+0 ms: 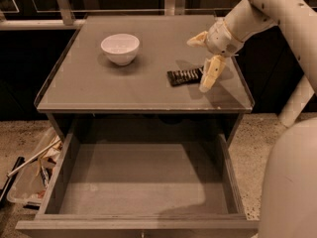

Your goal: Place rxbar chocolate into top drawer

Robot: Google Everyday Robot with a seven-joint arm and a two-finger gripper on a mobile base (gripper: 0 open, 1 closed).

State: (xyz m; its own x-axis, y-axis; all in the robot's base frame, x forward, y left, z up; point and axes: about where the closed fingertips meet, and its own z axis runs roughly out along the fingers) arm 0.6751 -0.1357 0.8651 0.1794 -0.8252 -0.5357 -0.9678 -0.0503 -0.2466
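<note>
From my seat the rxbar chocolate (183,76) lies flat on the tabletop (138,90), toward its right side and near the front edge. Its wrapper is dark with pale marks that I cannot read. The bar's right end is covered by the lower finger (210,73), so I cannot tell whether the two touch.

The gripper (198,65) hangs over that end of the bar with its fingers spread wide, one reaching out to the left, the other slanting down to the table surface. It has hold of nothing. The arm (257,11) comes in from the upper right, and its far part is cut off by the picture's edge.

A white bowl (120,48) stands upright well to the left of the bar.

Below the tabletop the top drawer (141,182) stands pulled out, with its grey floor showing. Its front is cut by the bottom edge, and its right front corner is hidden behind the robot's pale body (292,182). On the floor to the left is a clear bin (27,185) of clutter that I cannot make out, partly out of view.
</note>
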